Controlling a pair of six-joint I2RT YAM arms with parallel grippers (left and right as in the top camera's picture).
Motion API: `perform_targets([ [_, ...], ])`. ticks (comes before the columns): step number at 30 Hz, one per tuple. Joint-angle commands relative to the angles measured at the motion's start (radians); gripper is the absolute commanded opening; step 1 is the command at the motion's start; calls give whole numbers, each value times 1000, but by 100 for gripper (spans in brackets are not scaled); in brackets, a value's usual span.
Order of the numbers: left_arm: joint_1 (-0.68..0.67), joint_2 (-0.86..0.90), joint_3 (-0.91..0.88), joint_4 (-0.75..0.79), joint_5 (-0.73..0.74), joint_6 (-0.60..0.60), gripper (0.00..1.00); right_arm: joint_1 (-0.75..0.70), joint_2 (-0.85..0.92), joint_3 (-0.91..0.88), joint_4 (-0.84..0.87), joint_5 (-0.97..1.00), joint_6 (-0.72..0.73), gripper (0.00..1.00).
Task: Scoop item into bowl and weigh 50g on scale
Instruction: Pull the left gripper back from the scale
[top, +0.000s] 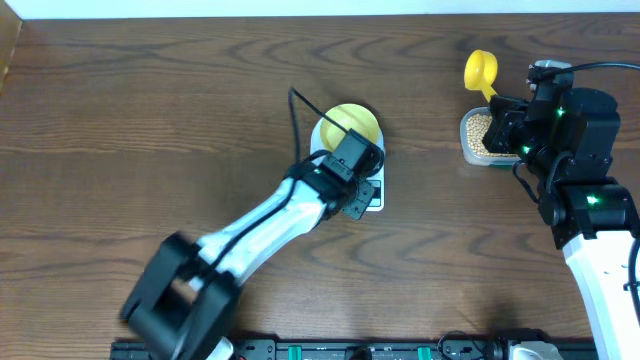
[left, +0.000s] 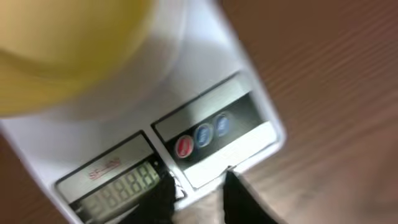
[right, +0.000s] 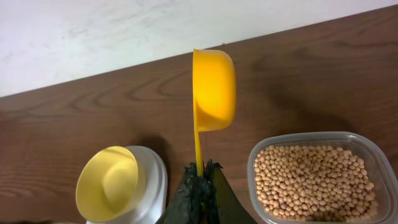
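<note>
The white scale (top: 320, 135) stands mid-table with the empty pale yellow bowl (top: 352, 122) on its platform. My left gripper (top: 362, 195) hovers at the scale's front edge. In the left wrist view its fingers (left: 199, 196) are slightly apart and empty, by the lit display (left: 121, 186) and the red and blue buttons (left: 202, 137). My right gripper (top: 500, 106) is shut on the handle of an empty yellow scoop (top: 481, 70), held above and behind the clear tub of beans (top: 478, 132). The right wrist view shows the scoop (right: 213, 87), the beans (right: 311, 180), the bowl (right: 109, 183) and my right gripper (right: 200, 171).
The tub's rim (right: 256, 155) lies just right of my right gripper. The scale (right: 157, 180) lies just left of it. The table's far edge and a white wall (right: 124, 31) are beyond the scoop. A black rail (top: 330, 350) runs along the near edge.
</note>
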Motion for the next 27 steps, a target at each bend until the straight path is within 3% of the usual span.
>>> perform_targets([
  [1, 6, -156, 5, -12, 32, 9, 46, -3, -6, 20, -2, 1, -14, 1],
  [2, 12, -198, 5, -19, 32, 10, 53, -3, -6, 20, -2, 1, -14, 1],
  [3, 26, -254, 5, -39, 31, 10, 66, -3, -6, 20, -2, 1, -14, 1],
  [6, 69, -352, 5, -99, 1, 9, 83, -3, -6, 20, -6, 1, -37, 1],
  [7, 85, -376, 5, -122, -21, 10, 98, -3, -6, 20, -10, 1, -46, 1],
  [12, 176, -447, 5, -243, -200, 10, 98, -3, -6, 19, -28, 1, -96, 1],
  [17, 215, -438, 4, -267, -205, 10, 98, -3, -1, 18, -64, 1, -191, 1],
  [27, 215, -421, 4, -315, -205, 10, 98, -3, 2, 18, -83, -9, -133, 1],
])
